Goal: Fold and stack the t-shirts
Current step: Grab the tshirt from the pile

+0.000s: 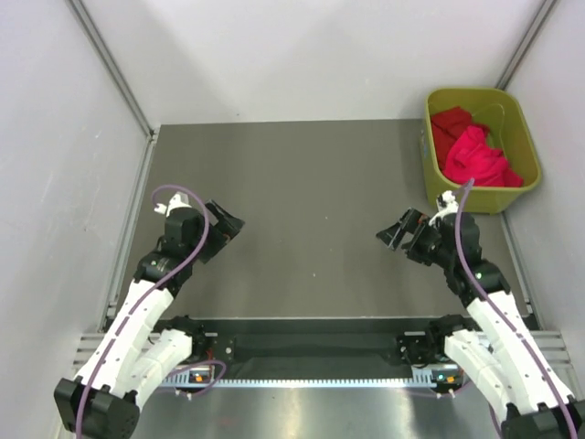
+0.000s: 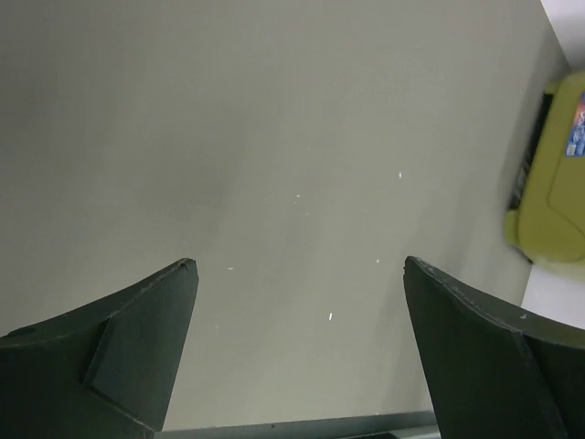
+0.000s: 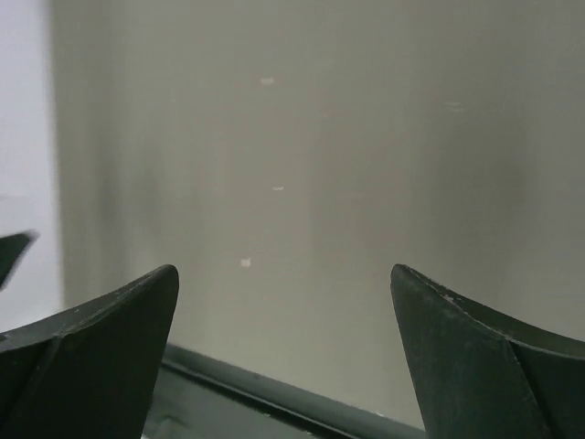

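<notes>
No folding is judged done yet — the t-shirts (image 1: 471,151) are seen crumpled in the basket (image 1: 527,139) at the far right of the desk (image 1: 302,192). The left hand (image 1: 227,227) and right hand (image 1: 390,235) are held released, nothing grasped

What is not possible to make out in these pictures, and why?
1. Top view: how many bright red cloth t-shirts lie in the yellow-green plastic basket; they are bunched together, and the basket walls hide their lower parts.
2. Left wrist view: the basket is blurred and cut off by the right edge; its blue label is unreadable.
</notes>
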{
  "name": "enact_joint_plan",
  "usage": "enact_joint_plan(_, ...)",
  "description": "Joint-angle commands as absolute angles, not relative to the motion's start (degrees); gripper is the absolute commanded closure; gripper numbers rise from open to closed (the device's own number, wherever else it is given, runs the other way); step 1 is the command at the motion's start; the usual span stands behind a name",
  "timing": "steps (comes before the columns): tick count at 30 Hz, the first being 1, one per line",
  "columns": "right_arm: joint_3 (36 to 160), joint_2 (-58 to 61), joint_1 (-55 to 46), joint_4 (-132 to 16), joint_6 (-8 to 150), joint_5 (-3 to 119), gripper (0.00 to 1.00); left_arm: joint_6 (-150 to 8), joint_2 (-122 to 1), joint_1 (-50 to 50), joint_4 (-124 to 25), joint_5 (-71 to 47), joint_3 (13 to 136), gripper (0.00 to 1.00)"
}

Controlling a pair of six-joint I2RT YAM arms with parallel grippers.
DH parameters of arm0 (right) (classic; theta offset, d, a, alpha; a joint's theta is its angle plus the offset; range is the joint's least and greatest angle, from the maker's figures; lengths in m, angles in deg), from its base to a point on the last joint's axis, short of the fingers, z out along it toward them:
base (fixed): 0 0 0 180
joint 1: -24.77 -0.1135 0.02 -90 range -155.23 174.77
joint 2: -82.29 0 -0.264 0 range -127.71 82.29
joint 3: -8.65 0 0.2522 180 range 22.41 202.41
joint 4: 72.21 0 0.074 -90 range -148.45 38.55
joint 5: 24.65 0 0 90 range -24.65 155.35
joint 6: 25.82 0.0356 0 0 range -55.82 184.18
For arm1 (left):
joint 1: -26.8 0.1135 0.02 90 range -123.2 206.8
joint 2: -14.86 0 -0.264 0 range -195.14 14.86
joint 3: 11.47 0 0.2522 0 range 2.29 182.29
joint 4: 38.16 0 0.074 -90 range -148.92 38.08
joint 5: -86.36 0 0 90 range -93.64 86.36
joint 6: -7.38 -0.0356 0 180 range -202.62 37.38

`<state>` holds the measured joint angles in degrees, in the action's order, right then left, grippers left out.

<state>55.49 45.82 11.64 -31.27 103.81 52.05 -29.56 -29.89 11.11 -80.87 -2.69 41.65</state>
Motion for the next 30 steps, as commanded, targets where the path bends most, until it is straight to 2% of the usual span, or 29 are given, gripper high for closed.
enact_joint_plan(1,65.4,41.3,14.0,-22.9,97.5,59.9,0.00,-28.5,-27.8,11.9,-85.8,1.9,45.9,0.02)
enact_joint_plan(2,67.0,39.2,14.1,-23.8,96.1,62.0,0.00,-29.9,-27.0,12.0,-83.9,-1.1,45.5,0.02)
enact_joint_plan(5,74.7,33.9,14.7,-24.0,92.7,66.9,0.00,-29.7,-22.9,12.1,-80.9,1.7,44.7,0.02)
enact_joint_plan(7,81.9,30.0,15.5,-23.8,91.5,71.8,0.03,-30.2,-21.1,12.1,-78.4,2.2,44.5,0.01)
enact_joint_plan(9,87.4,22.5,17.6,-23.7,90.6,74.8,0.09,-33.1,-21.6,12.1,-75.9,-2.6,45.0,0.03)
enact_joint_plan(14,108.6,2.3,23.1,-21.6,89.8,79.8,0.14,-44.4,-35.3,12.1,-76.9,-17.2,53.7,0.12)
enact_joint_plan(16,117.1,-6.9,27.0,-20.8,91.1,77.7,0.16,-47.5,-41.8,12.1,-79.0,-22.0,56.8,0.16)
enact_joint_plan(17,119.9,-10.0,30.6,-20.0,91.4,75.9,0.23,-48.9,-43.6,12.1,-80.3,-23.6,57.9,0.17)
enact_joint_plan(19,126.3,-17.5,33.3,-20.3,92.8,73.8,0.25,-51.9,-46.6,12.1,-80.3,-27.0,60.0,0.18)
enact_joint_plan(24,132.4,-28.9,39.1,-23.6,93.0,76.4,0.27,-54.1,-49.5,12.4,-74.2,-28.7,58.6,0.18)
enact_joint_plan(27,131.4,-32.9,40.9,-25.0,91.9,75.7,0.32,-56.6,-51.4,12.4,-74.7,-29.6,60.5,0.19)
enact_joint_plan(30,128.9,-34.5,40.9,-26.2,90.1,77.6,0.32,-58.8,-52.4,12.5,-74.9,-28.3,61.4,0.19)
